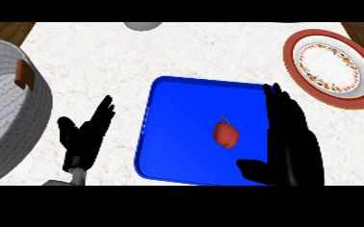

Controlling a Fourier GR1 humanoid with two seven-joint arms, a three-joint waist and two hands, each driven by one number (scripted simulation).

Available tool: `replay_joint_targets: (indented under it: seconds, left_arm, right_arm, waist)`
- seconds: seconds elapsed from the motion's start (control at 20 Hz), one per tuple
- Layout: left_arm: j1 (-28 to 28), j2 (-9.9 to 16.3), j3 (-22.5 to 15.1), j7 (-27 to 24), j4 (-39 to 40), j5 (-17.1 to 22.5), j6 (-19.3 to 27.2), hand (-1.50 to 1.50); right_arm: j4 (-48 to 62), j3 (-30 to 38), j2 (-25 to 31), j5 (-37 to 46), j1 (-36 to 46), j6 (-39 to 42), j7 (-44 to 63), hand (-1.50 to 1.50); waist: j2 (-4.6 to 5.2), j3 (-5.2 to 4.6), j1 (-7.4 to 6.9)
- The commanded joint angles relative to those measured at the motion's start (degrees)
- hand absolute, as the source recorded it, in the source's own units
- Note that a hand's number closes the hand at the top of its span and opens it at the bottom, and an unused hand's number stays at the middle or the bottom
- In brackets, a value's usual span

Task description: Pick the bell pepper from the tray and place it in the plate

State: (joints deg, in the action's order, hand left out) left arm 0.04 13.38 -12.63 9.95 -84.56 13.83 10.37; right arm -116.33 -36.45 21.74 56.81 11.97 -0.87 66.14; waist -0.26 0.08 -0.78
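Observation:
A small red bell pepper (226, 134) lies on the blue tray (176, 125), right of the tray's middle. My right hand (292, 139) stands over the tray's right edge, fingers straight and pointing away, thumb stretched left toward the pepper without touching it. The hand is open and holds nothing. The plate (328, 67), white with a red rim and a flowered band, sits at the far right, beyond the tray's right corner. My left hand (84, 137) rests open on the counter left of the tray, fingers up.
A large grey woven basket (21, 106) with a brown handle fills the left edge. A grey round object (142, 25) peeks in at the top edge. The white marble counter (177, 53) stretches between the tray and the far edge.

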Motion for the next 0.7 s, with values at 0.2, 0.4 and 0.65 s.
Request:
replay_joint_targets:
  seconds: [0.2,0.4,0.65]
  left_arm:
    - [-0.45,-0.75,0.45,4.08,0.49,0.38,0.39,0.00]
    - [-0.05,-1.21,1.04,0.58,3.03,-0.96,-0.30,0.00]
    - [2.04,-2.17,1.26,-3.35,5.34,-1.32,-1.86,0.00]
  right_arm:
    - [8.15,0.63,-11.32,1.80,0.78,6.63,7.05,-1.50]
    - [13.29,0.21,-18.41,5.76,1.47,5.32,6.42,-1.50]
    - [17.86,1.72,-21.53,8.93,3.99,7.56,5.74,-1.50]
  waist:
    - [0.27,-0.09,0.65]
    - [0.29,-0.11,0.72]
    - [0.31,-0.13,0.59]
